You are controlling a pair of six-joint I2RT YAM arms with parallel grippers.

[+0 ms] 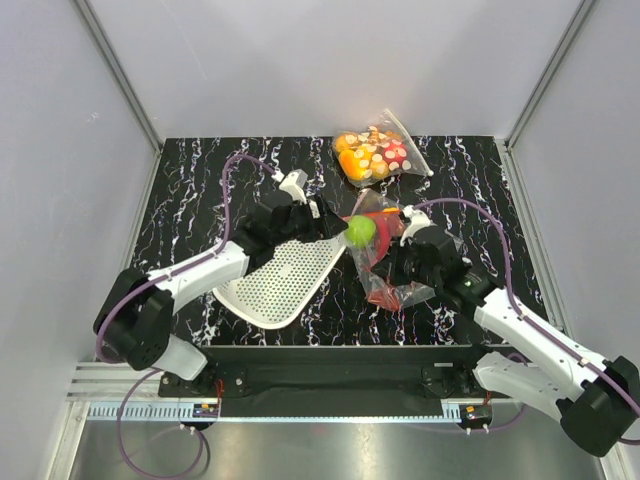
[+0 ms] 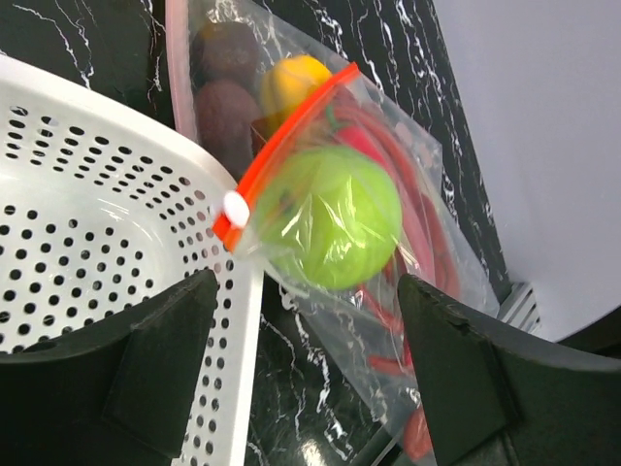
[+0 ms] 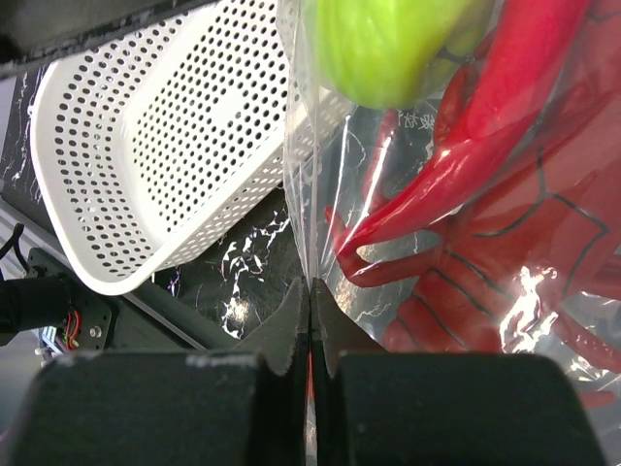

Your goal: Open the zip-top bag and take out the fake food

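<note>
Status: clear crinkly zip-top bag (image 1: 390, 290) is held up mid-table above the black marbled tabletop (image 1: 200, 190) by the right gripper, just right of the white perforated plastic basket (image 1: 280, 290); its zip end points toward the left arm.

Right gripper (image 3: 310, 291): jaws fully closed, pinching a thin fold of the bag's plastic at the end away from the zip; we read it as the anchor hold.

Left gripper (image 2: 309, 291): fingers spread wide, 1 on either side of the bag's zip end; no contact visible, nothing in hand.

Orange-red zip strip (image 2: 291, 136) looks like 1 flat unbroken band, with the white slider tab (image 2: 236, 206) at its near end by the basket rim; we judge the mouth not yet opened, though we cannot see the far end of the strip.

Contents: round green plastic apple (image 2: 335, 218) pressed up against the strip from inside, film over it; large red plastic lobster (image 3: 485, 291) behind it, also inside; the long red chili pepper shows next to the lobster.

Progress: early; 0 of 3 items out, basket holds nothing; left to do: get hold of the slider or strip, open the mouth, take out the apple, lobster and chili.

Clear polka-dotted bag of orange and red fruit (image 1: 375, 155) lies at the far edge, apart from the work.
</note>
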